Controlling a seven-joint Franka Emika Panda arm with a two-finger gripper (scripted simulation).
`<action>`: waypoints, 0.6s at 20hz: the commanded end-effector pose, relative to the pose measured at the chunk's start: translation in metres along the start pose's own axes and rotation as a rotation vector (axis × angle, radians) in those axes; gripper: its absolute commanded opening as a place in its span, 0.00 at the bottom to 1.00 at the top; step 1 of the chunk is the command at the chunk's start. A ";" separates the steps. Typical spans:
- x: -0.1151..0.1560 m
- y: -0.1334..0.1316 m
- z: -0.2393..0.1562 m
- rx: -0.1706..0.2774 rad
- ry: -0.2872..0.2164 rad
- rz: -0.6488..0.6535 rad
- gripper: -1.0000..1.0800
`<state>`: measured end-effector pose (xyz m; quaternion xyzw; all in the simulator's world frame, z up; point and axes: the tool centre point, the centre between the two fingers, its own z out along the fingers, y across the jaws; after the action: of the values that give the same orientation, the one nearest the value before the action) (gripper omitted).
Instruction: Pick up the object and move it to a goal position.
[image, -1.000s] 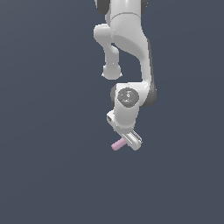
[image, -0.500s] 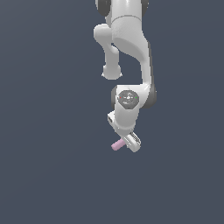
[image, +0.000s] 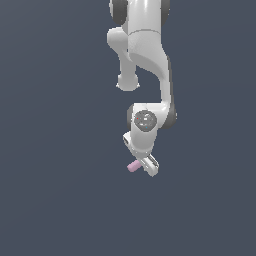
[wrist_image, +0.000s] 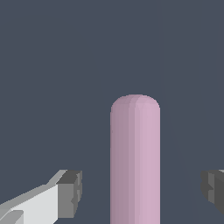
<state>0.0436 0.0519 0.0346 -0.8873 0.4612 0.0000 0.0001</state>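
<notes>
Between the fingers (wrist_image: 70, 194) | object (wrist_image: 134, 162): pale pink rod, rounded end | fingers spread wide, clear gaps either side

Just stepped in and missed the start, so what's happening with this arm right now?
A white Franka Panda arm in a simulator has brought its tool down around a small pale pink rod. The wrist view shows the rod between the two dark finger pads, with a gap on each side, so the tool is open and the rod is not gripped. In the exterior view the rod pokes out beside the tool.
</notes>
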 end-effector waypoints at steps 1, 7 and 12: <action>0.000 0.000 0.012 0.000 0.000 0.001 0.96; 0.000 -0.001 0.020 0.000 0.000 0.002 0.96; 0.000 -0.001 0.020 0.000 0.000 0.002 0.00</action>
<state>0.0442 0.0518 0.0149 -0.8869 0.4620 0.0002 -0.0001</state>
